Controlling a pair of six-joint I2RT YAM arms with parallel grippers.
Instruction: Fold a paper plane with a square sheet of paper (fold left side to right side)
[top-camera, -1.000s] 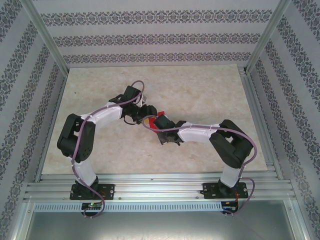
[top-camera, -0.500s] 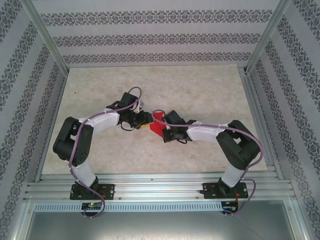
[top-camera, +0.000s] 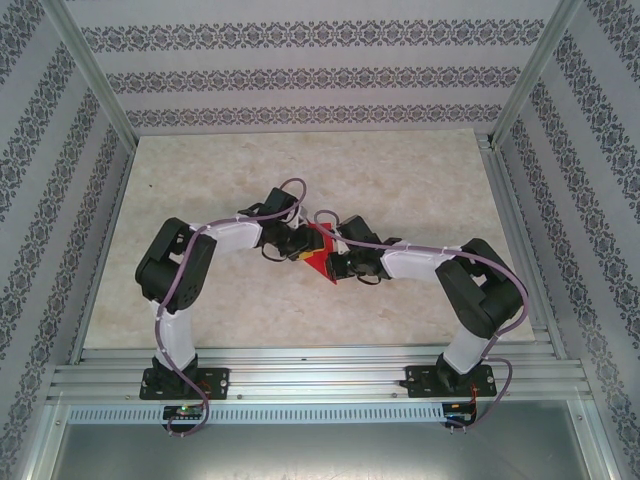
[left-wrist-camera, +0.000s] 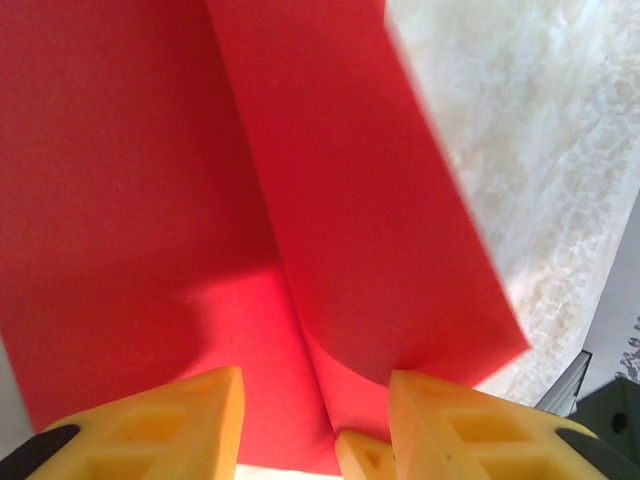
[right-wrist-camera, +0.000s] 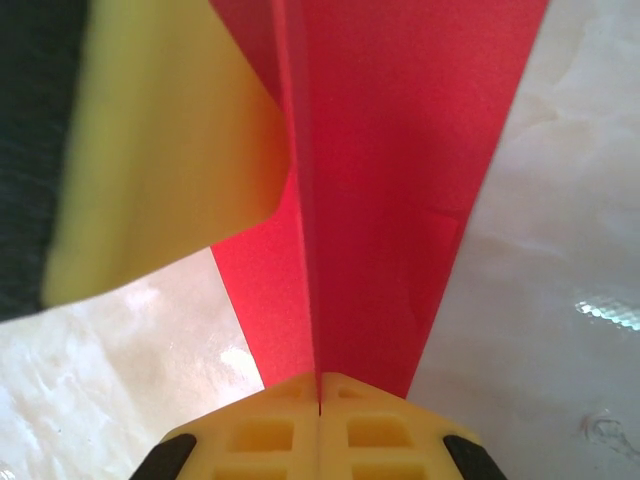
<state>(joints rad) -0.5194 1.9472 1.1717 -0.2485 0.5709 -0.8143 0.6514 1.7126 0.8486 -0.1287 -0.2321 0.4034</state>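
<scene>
The square sheet of paper (top-camera: 320, 258) is a creased bright red shape at mid-table, caught between both grippers. My right gripper (top-camera: 335, 264) is shut on its upright centre crease (right-wrist-camera: 305, 250), with red flaps spreading to either side of the fingers (right-wrist-camera: 380, 420). My left gripper (top-camera: 298, 246) faces it from the left. In the left wrist view its gripper (left-wrist-camera: 312, 388) stands open, straddling the paper (left-wrist-camera: 120, 200). A raised flap (left-wrist-camera: 370, 230) curls up against its right finger (left-wrist-camera: 470, 430). The left arm's yellow finger (right-wrist-camera: 170, 150) shows beside the crease in the right wrist view.
The pale marble-look tabletop (top-camera: 400, 180) stretches around the arms. Patterned walls and aluminium posts (top-camera: 90, 70) enclose it, with a metal rail (top-camera: 320, 375) along the near edge. Purple cables (top-camera: 290, 190) loop over both wrists.
The left gripper has shifted right and closer to the right one, and the left arm's elbow swung right. More red paper shows between them, pointing toward the near edge. The left jaws narrowed.
</scene>
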